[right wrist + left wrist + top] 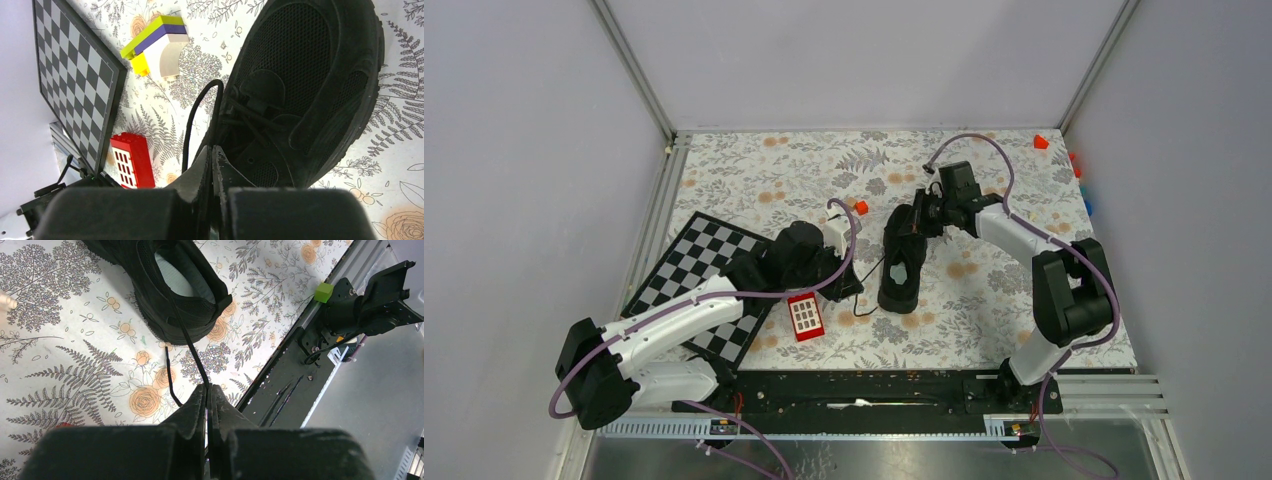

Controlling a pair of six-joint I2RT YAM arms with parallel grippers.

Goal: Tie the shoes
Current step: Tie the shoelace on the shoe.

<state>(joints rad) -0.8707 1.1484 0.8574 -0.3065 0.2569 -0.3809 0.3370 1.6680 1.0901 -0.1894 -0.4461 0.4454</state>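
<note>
The black shoe [904,255] lies on the flowered table top, toe toward the far side. In the left wrist view its heel and pale insole [185,295] are in sight. A thin black lace [187,337] runs taut from the shoe's lacing into my left gripper [207,386], which is shut on it just left of the shoe [849,288]. My right gripper [921,222] sits over the shoe's toe half. In the right wrist view it [212,147] is shut beside the eyelets of the shoe [310,80], with a strand of a lace loop [192,125] leading into its tips.
A chessboard [699,280] lies at the left under the left arm. A red windowed block [805,316] sits near the shoe's heel, and a stack of coloured blocks [157,45] is beside the board. A green cube [324,291] rests on the black base rail [864,390]. Small blocks [1041,141] dot the far right corner.
</note>
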